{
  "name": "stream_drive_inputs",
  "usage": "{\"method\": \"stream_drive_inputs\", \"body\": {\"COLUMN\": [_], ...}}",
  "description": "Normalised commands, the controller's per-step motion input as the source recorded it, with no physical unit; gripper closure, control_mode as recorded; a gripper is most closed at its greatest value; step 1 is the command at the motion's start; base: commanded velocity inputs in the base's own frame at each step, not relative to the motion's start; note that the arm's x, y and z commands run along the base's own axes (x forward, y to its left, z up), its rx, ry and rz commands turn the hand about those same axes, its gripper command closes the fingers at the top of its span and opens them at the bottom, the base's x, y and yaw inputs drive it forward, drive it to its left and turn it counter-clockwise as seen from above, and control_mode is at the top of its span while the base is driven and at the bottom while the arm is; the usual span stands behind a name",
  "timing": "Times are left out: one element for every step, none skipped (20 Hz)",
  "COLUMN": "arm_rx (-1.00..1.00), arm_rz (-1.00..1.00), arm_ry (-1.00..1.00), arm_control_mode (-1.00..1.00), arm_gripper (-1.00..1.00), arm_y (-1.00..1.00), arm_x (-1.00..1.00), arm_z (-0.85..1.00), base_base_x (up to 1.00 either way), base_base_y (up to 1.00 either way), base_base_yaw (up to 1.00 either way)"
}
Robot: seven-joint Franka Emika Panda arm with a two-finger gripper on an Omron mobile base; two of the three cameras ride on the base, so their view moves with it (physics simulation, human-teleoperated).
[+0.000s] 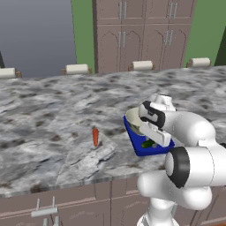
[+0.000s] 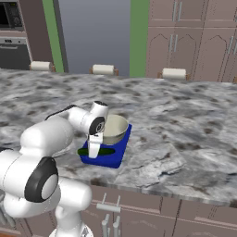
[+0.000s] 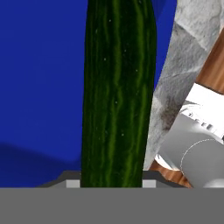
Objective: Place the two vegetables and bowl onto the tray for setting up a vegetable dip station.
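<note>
Hand view: dark green vegetable point(image 3: 117, 92) is seen running lengthwise straight up from between the finger tips, over the blue tray point(image 3: 41, 87); the two tips are pressed against its sides, so the gripper point(image 3: 111, 183) is read as clamped on the dark green vegetable; whether the vegetable is touching the tray floor or held just above it cannot be told. Left base view: the gripper point(image 1: 152, 142) is pointed down into the near end of the blue tray point(image 1: 132, 137), with the dark green vegetable point(image 1: 148, 144) directly under it; the bowl point(image 1: 133, 120) is seated on the tray's far end, just beyond the hand. Right base view: same layout is confirmed, dark green vegetable point(image 2: 102, 151) lying across the tray's near part below the gripper point(image 2: 94, 152), bowl point(image 2: 115, 129) just behind it on the blue tray point(image 2: 116, 158). The carrot point(image 1: 95, 137) is lying on the marble counter point(image 1: 53, 114), well apart from the hand, off to its left and outside the tray.
</note>
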Motion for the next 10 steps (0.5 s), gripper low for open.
{"method": "stream_drive_inputs", "body": {"arm_rx": [0.0, 0.0, 0.0, 0.0, 0.0, 0.0, 0.0, 0.0, 0.0, 0.0], "arm_rz": [0.0, 0.0, 0.0, 0.0, 0.0, 0.0, 0.0, 0.0, 0.0, 0.0], "arm_ry": [-0.1, -0.11, -0.11, -0.12, -0.12, -0.12, -0.1, -0.1, -0.08, -0.08], "arm_control_mode": [-1.0, -1.0, -1.0, -1.0, -1.0, -1.0, -1.0, -1.0, -1.0, -1.0], "arm_gripper": [1.0, 1.0, 1.0, 1.0, 1.0, 1.0, 1.0, 1.0, 1.0, 1.0], "arm_y": [0.01, 0.02, 0.02, 0.02, 0.02, 0.01, 0.01, 0.01, 0.0, 0.0], "arm_x": [0.0, 0.0, 0.0, 0.0, 0.0, 0.0, 0.03, 0.02, 0.07, 0.05], "arm_z": [-0.07, -0.07, -0.05, -0.03, -0.01, -0.01, 0.0, 0.0, 0.0, 0.0], "base_base_x": [0.0, 0.0, 0.0, 0.0, 0.0, 0.0, 0.0, 0.0, 0.0, 0.0], "base_base_y": [0.0, 0.0, 0.0, 0.0, 0.0, 0.0, 0.0, 0.0, 0.0, 0.0], "base_base_yaw": [0.0, 0.0, 0.0, 0.0, 0.0, 0.0, 0.0, 0.0, 0.0, 0.0]}}
